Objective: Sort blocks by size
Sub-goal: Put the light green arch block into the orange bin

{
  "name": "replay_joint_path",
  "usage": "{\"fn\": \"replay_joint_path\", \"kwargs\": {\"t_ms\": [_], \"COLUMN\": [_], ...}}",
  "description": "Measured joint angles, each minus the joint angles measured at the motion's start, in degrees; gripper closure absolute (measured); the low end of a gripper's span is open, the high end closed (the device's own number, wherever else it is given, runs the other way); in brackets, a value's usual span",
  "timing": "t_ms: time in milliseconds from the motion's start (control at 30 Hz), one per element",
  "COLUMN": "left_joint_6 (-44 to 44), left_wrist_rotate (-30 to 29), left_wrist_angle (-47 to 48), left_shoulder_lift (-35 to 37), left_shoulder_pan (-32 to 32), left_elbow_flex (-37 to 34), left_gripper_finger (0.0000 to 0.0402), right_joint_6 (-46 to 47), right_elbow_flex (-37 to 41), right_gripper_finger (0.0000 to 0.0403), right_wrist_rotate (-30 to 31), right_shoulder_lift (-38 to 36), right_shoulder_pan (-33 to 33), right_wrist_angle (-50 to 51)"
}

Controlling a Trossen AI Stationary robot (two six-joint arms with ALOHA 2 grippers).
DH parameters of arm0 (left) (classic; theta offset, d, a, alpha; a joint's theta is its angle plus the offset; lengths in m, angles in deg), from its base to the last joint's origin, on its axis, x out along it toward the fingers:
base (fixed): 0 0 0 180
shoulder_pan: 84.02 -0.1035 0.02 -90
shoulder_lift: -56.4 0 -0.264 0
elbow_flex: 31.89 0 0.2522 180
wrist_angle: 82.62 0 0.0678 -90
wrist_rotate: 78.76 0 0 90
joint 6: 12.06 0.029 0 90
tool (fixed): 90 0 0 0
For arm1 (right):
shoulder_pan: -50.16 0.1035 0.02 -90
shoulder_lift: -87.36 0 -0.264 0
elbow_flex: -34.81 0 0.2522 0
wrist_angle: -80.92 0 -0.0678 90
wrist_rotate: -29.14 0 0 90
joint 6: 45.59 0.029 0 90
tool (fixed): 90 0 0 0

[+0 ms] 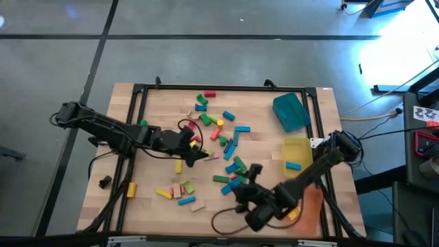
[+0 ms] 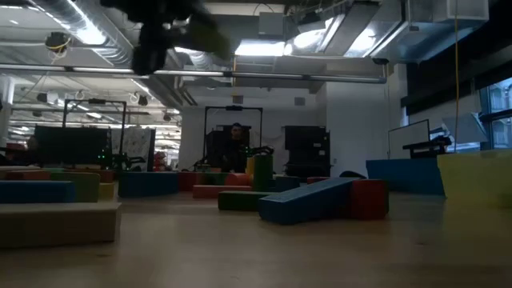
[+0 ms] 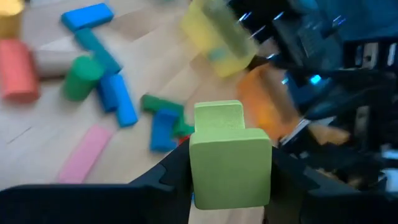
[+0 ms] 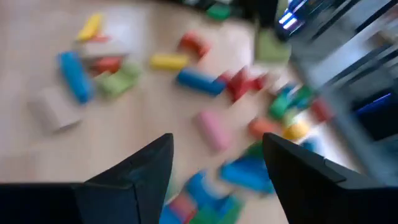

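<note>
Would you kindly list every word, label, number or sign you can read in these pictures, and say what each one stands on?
No text can be read in any view.
White card at the right edge, off the table: black marks, too small to read.
Red box below it: no legible print.
Blocks, trays: no lettering visible.
Green block in the left tool: plain face.

Blocks [image 1: 221, 130] crowd the worktop [image 1: 158, 106] between the left end effector [image 1: 199, 152] and right end effector [image 1: 241, 194]. Trays [image 1: 291, 112] block the side beyond the right one. Bare wood lies behind the left one.
</note>
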Motion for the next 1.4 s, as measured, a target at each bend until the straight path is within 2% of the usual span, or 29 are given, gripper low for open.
{"fn": "replay_joint_path", "kwargs": {"t_ms": [133,200,300,400,600,667,833,1100,1200,1400], "left_joint_6": [-0.35,-0.26,-0.26,0.03,0.16,0.16,0.25,1.86,2.64,3.27], "left_wrist_rotate": [-0.1,-0.22,-1.35,-2.06,-2.24,-2.24,-2.24,-2.26,-2.24,-2.24], "left_wrist_angle": [-2.48,-2.2,-2.88,-5.02,-5.0,-4.98,-7.25,-9.02,-9.04,-9.04], "left_shoulder_lift": [-1.04,-1.09,-1.09,-1.09,-1.12,-1.12,-1.12,-1.12,-1.12,-1.12], "left_shoulder_pan": [0.0,0.0,0.0,0.26,1.05,1.44,2.35,2.98,3.18,3.9], "left_elbow_flex": [-0.04,-0.04,-0.04,-0.04,-0.07,-0.07,-0.07,-0.07,-0.07,-0.11], "left_gripper_finger": [0.027,0.0266,0.0264,0.0267,0.0265,0.0264,0.0264,0.0263,0.0263,0.0263], "right_joint_6": [-13.28,-19.96,-27.38,-30.69,-36.48,-39.4,-41.29,-41.45,-41.45,-41.45], "right_elbow_flex": [0.0,0.0,0.0,0.0,0.0,0.0,0.0,0.0,0.0,0.0], "right_gripper_finger": [0.0155,0.0155,0.0155,0.0155,0.0155,0.0155,0.0155,0.016,0.0186,0.0268], "right_wrist_rotate": [8.18,9.27,5.67,0.44,2.16,1.01,-5.39,-5.34,-5.86,-6.44], "right_shoulder_lift": [0.0,0.0,0.0,0.0,0.0,0.0,0.0,0.0,0.0,0.0], "right_shoulder_pan": [-2.81,-4.03,-5.93,-7.8,-10.19,-10.72,-11.97,-12.33,-12.33,-12.33], "right_wrist_angle": [-6.34,-9.79,-14.2,-17.37,-19.99,-19.97,-20.43,-21.04,-21.01,-21.06]}}
